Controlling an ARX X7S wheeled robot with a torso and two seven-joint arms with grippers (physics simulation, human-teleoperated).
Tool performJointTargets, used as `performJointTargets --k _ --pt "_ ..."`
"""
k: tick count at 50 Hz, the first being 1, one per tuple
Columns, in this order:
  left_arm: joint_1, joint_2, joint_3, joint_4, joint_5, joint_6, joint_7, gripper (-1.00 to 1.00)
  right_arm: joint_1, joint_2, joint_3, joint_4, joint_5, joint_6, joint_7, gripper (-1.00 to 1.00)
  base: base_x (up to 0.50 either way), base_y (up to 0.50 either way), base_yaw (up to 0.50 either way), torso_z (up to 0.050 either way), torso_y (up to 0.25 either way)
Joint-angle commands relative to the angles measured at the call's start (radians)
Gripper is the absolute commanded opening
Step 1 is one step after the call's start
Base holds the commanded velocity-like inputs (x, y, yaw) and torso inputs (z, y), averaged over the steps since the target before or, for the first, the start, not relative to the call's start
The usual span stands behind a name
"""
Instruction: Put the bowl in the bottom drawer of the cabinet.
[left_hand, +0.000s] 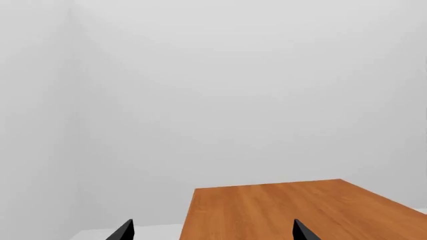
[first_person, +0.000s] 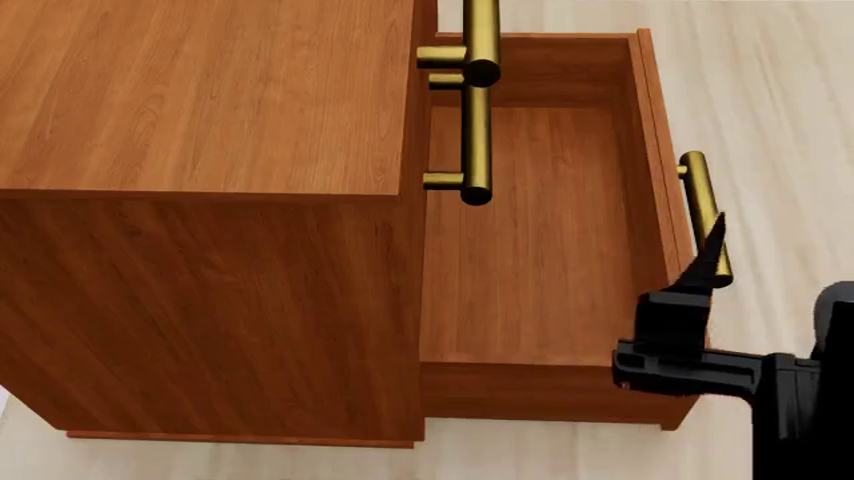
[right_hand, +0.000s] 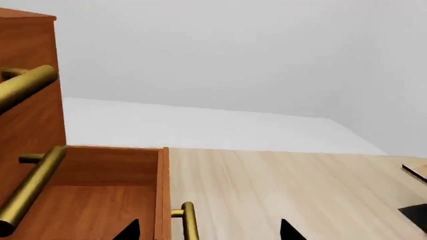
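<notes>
The bottom drawer (first_person: 547, 230) of the reddish-brown cabinet (first_person: 200, 210) stands pulled out, its box bare (no bowl shows in any view). Three brass bar handles show; the drawer's own handle (first_person: 703, 215) lies beyond the spread fingertips of the right gripper (right_hand: 208, 231), untouched. The left gripper (left_hand: 212, 231) is also spread, holding nothing.

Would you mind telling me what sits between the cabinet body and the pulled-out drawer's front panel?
Only the bottom drawer's bare wooden floor lies there, beside the cabinet; no bowl inside, per the head view.
</notes>
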Motion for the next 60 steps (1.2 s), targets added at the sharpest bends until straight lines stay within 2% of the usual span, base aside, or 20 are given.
performJointTargets --k 1,5,8,11,17,21,31,46,60 --pt "-0.004 -0.003 0.002 0.004 -0.010 -0.003 -0.003 1.00 0.105 0.020 0.307 -0.123 0.280 0.378 0.065 1.00 0.00 0.00 0.00 0.000 0.000" --pt "-0.007 -0.002 0.006 0.004 -0.012 -0.002 -0.004 1.00 0.121 0.050 0.417 -0.116 0.410 0.474 0.111 1.00 0.00 0.00 0.00 0.000 0.000" --pt "-0.009 -0.001 0.010 0.002 -0.010 0.001 -0.003 1.00 0.101 0.121 0.479 -0.052 0.646 0.474 0.277 1.00 0.00 0.00 0.00 0.000 0.000" --pt "-0.010 -0.001 0.013 0.002 -0.010 0.001 -0.005 1.00 0.087 0.174 0.506 -0.012 0.804 0.463 0.396 1.00 0.00 0.00 0.00 0.000 0.000" --pt "-0.011 -0.001 0.014 0.008 -0.015 -0.004 -0.009 1.00 0.031 0.269 0.542 0.051 1.003 0.416 0.551 1.00 0.00 0.00 0.00 0.000 0.000" --pt "-0.017 0.000 0.016 0.010 -0.020 -0.007 -0.012 1.00 -0.020 0.315 0.587 0.064 1.064 0.397 0.584 1.00 0.00 0.00 0.00 0.000 0.000" --pt "-0.023 0.002 0.016 0.013 -0.029 -0.008 -0.016 1.00 -0.128 0.364 0.691 0.086 1.140 0.381 0.604 1.00 0.00 0.00 0.00 0.000 0.000" --pt "-0.034 -0.001 0.018 0.013 -0.037 -0.011 -0.021 1.00 -0.264 0.337 0.865 0.093 1.106 0.414 0.509 1.00 0.00 0.00 0.00 0.000 0.000" --pt "-0.029 0.000 0.028 -0.002 -0.029 0.010 -0.016 1.00 -0.349 0.312 0.953 0.095 1.048 0.421 0.422 1.00 0.00 0.00 0.00 0.000 0.000"
